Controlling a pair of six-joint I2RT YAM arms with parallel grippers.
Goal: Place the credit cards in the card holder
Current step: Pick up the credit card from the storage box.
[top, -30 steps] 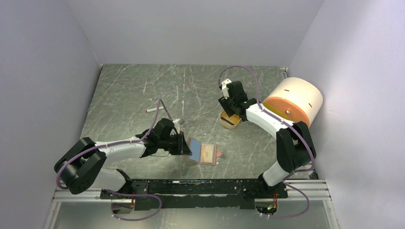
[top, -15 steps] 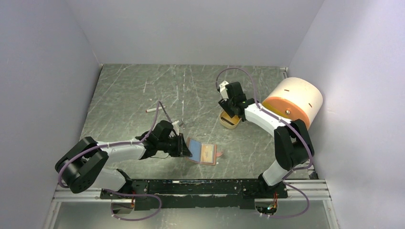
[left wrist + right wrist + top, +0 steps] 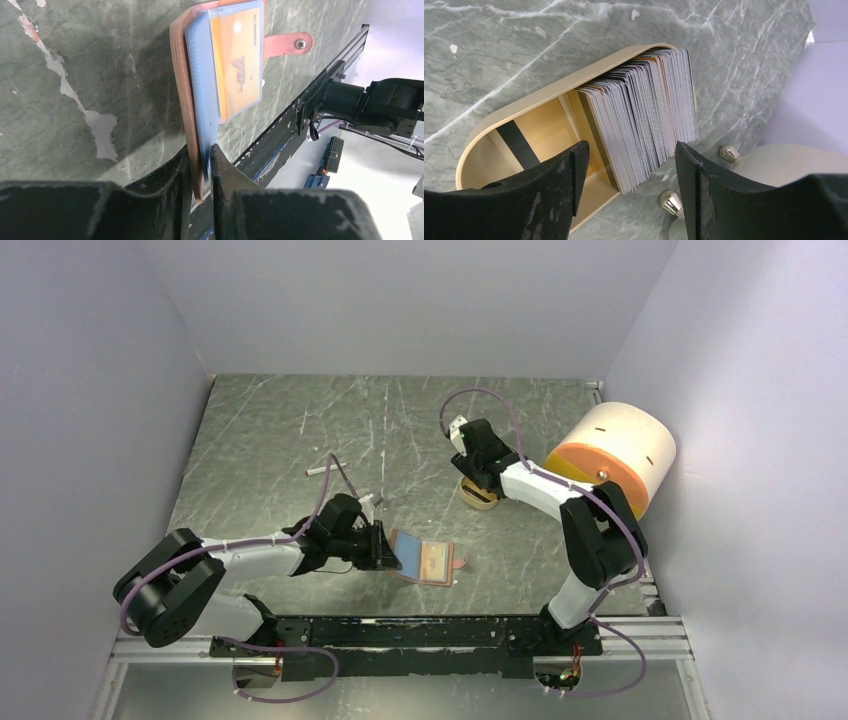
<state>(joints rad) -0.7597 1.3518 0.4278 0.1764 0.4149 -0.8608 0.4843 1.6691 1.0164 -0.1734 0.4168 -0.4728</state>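
The reddish-brown card holder [image 3: 432, 563] lies open on the table near the front edge. In the left wrist view a light blue credit card [image 3: 202, 105] and an orange-yellow one [image 3: 239, 60] lie on its leather flap [image 3: 180, 85]. Its snap tab [image 3: 292, 44] points away. My left gripper [image 3: 386, 549] [image 3: 200, 156] is shut on the holder's left edge, pinching the leather and the blue card together. My right gripper [image 3: 477, 480] [image 3: 629, 150] hangs open above a tight stack of whitish credit cards [image 3: 644, 115], touching none of them.
The stack stands on edge in a tan oblong tray [image 3: 544, 97] [image 3: 483, 500]. A big cream-and-orange cylinder [image 3: 612, 452] lies right of it, its metal feet [image 3: 729, 152] close to the tray. A small white stick [image 3: 320, 468] lies mid-left. Black rail [image 3: 310, 100] at the front edge.
My right wrist has turned a little above the tray, jaws still open. The left gripper has stayed on the card holder's edge, almost unmoved.
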